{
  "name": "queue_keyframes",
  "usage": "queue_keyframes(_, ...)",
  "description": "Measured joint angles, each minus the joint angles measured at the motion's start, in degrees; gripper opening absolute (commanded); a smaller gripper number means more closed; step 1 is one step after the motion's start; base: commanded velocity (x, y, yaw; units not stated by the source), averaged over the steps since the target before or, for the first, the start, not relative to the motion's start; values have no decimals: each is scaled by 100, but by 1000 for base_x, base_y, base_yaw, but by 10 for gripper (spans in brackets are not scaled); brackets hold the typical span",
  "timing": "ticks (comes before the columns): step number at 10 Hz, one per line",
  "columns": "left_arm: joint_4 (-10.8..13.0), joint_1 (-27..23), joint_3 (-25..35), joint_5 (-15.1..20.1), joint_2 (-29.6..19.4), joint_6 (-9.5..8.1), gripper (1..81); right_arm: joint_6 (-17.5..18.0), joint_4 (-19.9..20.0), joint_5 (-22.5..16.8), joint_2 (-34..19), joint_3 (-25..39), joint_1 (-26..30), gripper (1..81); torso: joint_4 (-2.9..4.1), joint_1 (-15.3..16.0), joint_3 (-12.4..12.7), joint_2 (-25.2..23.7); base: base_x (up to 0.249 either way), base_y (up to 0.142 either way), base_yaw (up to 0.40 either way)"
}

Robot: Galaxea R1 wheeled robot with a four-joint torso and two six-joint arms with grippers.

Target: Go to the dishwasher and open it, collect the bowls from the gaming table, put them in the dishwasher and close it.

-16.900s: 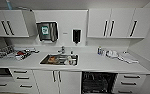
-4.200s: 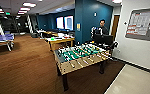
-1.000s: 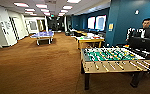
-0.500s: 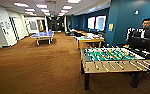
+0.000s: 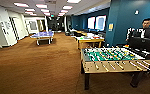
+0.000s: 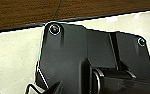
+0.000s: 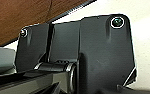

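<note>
And we're looking out over a wide room with brown carpet [image 5: 41,65] running across the whole lower frame. Over at the far left, a white wall [image 5: 1,25] with doorways. Moving right, in the upper-left middle distance, there's a blue table-tennis table [image 5: 42,35] standing alone on the carpet, ceiling light panels [image 5: 41,5] strung out above it. Centre frame, further back, here's another table [image 5: 89,40]: a long narrow table with a yellowish edge and colourful items on top, too small and blurred to pick out any bowls on it. Just in front of it, at the right of centre and much closer, sits the foosball table [image 5: 111,58], green field, rods and handles along its near side. Behind that, at the right edge against the dark teal wall [image 5: 126,20], a person [image 5: 146,30] stands behind dark equipment.

As for the claws: both wrist cameras give us the dark robot plate over a pale surface and a strip of brown floor, and whether either claw is apart or together I can't tell.
</note>
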Motion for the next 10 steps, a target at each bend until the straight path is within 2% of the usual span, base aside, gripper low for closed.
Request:
queue_keyframes(4, -22, 67, 0, 10, -30, -2, 811, -1, -2, -143, 1, 2, -82, 811, 0, -15, 2, -9, 62, 0, 0)
queue_keyframes(10, -22, 4, 0, 0, -28, -2, 811, -15, -2, -132, 20, 2, -29, 811, 0, -11, 2, -6, 102, 0, 0)
